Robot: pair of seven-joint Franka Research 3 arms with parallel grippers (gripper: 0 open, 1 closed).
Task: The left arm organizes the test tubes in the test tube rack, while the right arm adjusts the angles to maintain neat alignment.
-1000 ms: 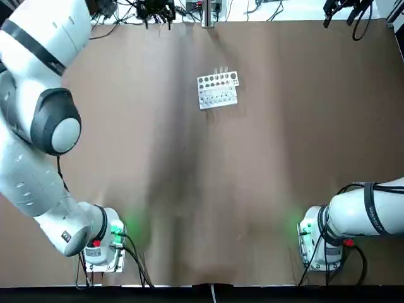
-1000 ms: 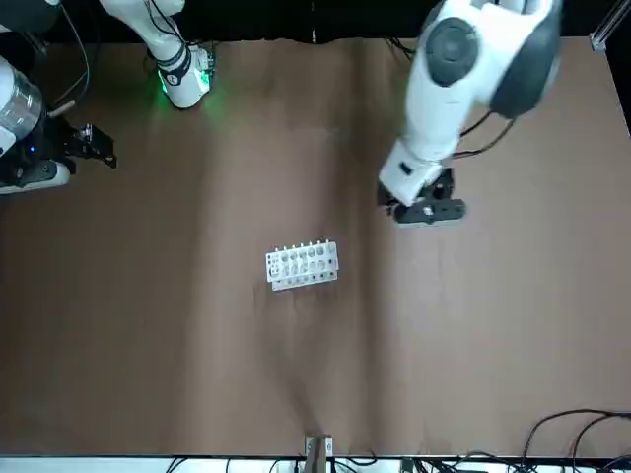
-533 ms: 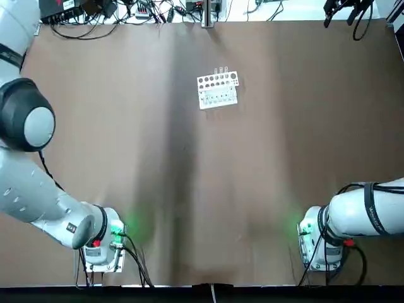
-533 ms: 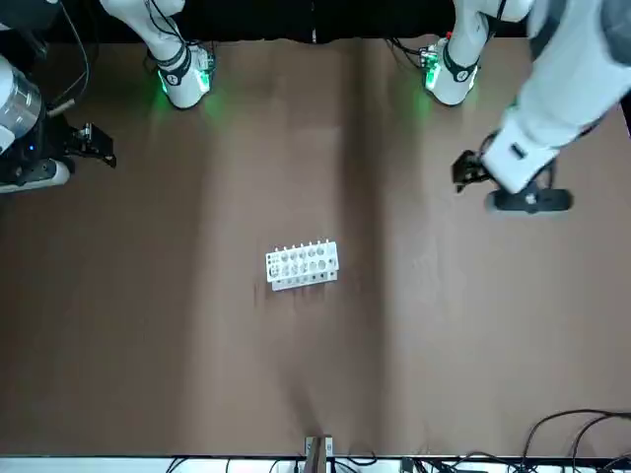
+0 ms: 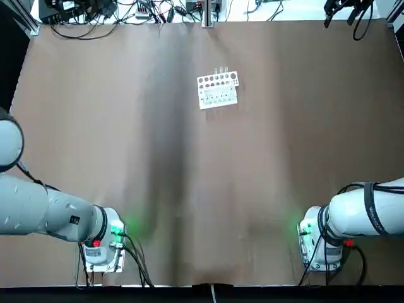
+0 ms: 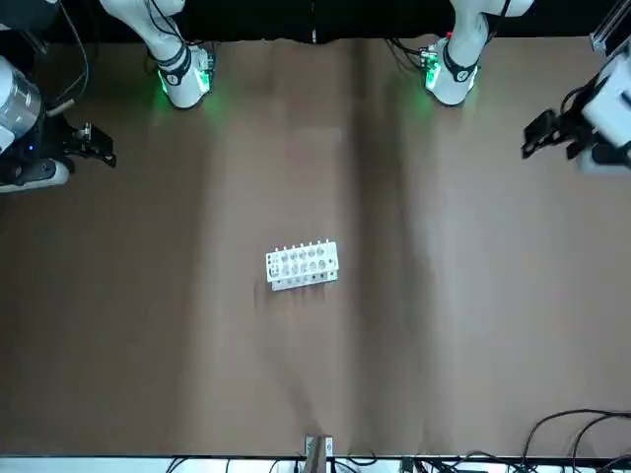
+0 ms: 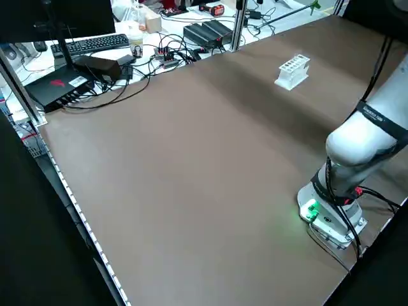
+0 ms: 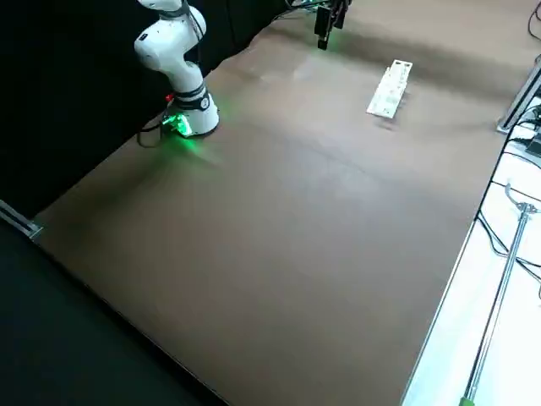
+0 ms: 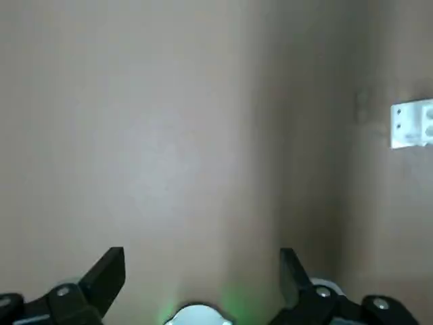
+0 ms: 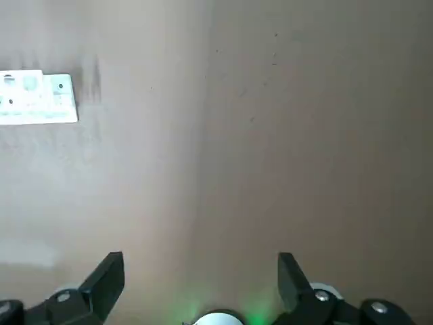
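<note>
white plastic test tube rack (image 5: 218, 98) is the thing to steer by here: it sits forward and to the right of the left gripper (image 9: 203, 250), forward and to the left of the right gripper (image 10: 201, 254). both have their fingers spread wide with nothing between them. right one looks a bit nearer to the rack in the front view, but the left is the one with the sorting job, though i'd guess its next move is further back and outward. rack's long axis runs roughly side to side, slightly skewed, and a few thin test tubes (image 5: 221, 70) poke out at its far edge. brown tabletop (image 5: 252, 158) all around it. past the rack, off to its left, there's a keyboard (image 7: 99, 43) and loose cables (image 7: 137, 80).
</note>
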